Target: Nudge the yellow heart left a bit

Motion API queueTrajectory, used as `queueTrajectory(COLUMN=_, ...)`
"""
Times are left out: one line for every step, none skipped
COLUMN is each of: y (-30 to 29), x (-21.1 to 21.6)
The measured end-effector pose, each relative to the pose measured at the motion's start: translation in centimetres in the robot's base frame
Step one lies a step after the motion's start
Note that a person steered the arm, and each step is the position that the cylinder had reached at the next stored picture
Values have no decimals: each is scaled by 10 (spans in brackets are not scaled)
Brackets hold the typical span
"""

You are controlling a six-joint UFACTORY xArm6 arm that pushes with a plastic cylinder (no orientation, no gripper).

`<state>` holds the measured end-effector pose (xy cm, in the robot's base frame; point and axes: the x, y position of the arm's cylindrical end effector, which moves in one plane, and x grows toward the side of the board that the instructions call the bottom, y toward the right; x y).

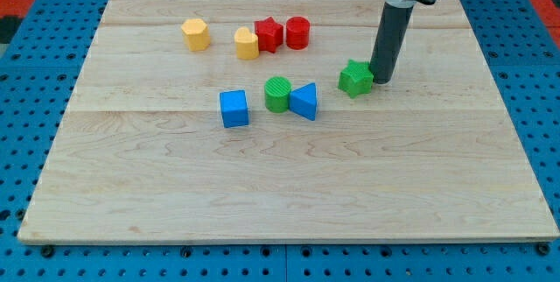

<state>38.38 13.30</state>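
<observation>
The yellow heart [247, 44] lies near the view's top, touching the red star [268, 34] on its right. A yellow hexagon [196, 34] lies apart to its left. My tip [381, 81] rests on the board far to the right of the heart, right against the right side of the green star [355, 78].
A red cylinder [297, 32] sits right of the red star. A green cylinder [278, 94] and a blue triangle [304, 101] sit together mid-board, with a blue cube [234, 109] to their left. The wooden board [289, 194] lies on a blue pegboard.
</observation>
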Motion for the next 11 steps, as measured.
queueTrajectory(y=0, x=-38)
queueTrajectory(y=-17, x=-45)
queueTrajectory(y=-23, x=-45)
queueTrajectory(y=-21, x=-43)
queueTrajectory(y=-55, x=-42)
queueTrajectory(y=-65, x=-42)
queueTrajectory(y=-94, x=-37)
queueTrajectory(y=-153, x=-37)
queueTrajectory(y=-195, x=-36)
queueTrajectory(y=-240, x=-43)
queueTrajectory(y=-324, x=-49)
